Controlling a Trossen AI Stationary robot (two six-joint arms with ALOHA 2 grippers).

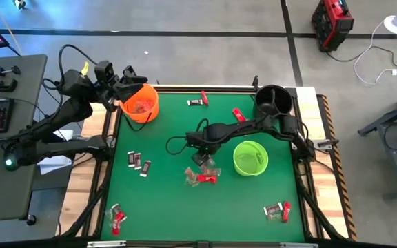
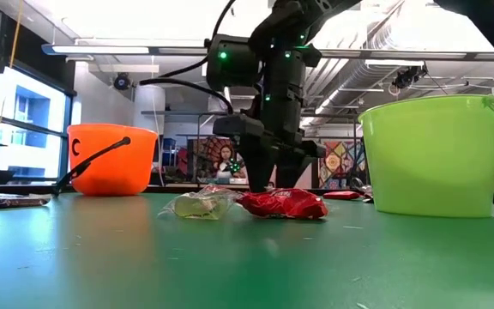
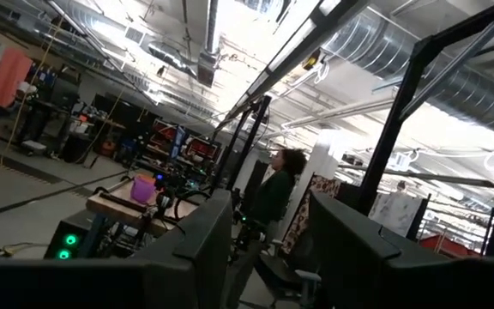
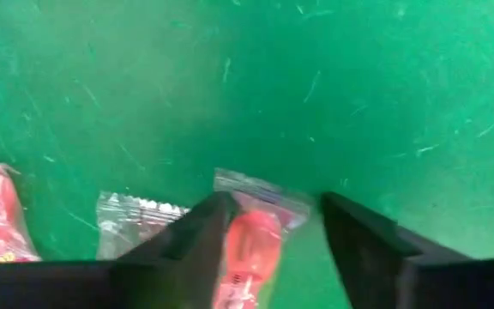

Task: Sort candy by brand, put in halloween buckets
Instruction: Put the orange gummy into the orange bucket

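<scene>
- Candy, high view: much of it lies loose on the green table (image 1: 171, 200). Dark pieces (image 1: 138, 164) sit left of centre, a mixed red and clear cluster (image 1: 202, 176) at centre, more at lower left (image 1: 116, 217), lower right (image 1: 278, 211) and along the upper edge (image 1: 198, 101). The orange bucket (image 1: 140, 105) at upper left holds some sweets; the lime green bucket (image 1: 250, 158) right of centre looks near empty; the black bucket (image 1: 273, 100) at upper right cannot be read. Judged: sorting is early, most pieces left.
- High view, arms: the right gripper (image 1: 200, 159) is down at the centre cluster; the left gripper (image 1: 129, 89) hangs at the orange bucket's rim.
- Low view: right gripper's fingers are at the table behind a red wrapper (image 2: 283, 203) and a clear one (image 2: 197, 204), centre frame. Orange bucket left, green right. Workshop behind, ceiling lights and ducts.
- Left wrist view: own fingers (image 3: 204, 249) apart with nothing between; it looks into the room: pipes, benches, and a person (image 3: 274, 193) at centre.
- Right wrist view: jaws part open, straddling a clear-wrapped red sweet (image 4: 251, 245) on scratched green felt; not yet clamped. Other pieces at lower left.
</scene>
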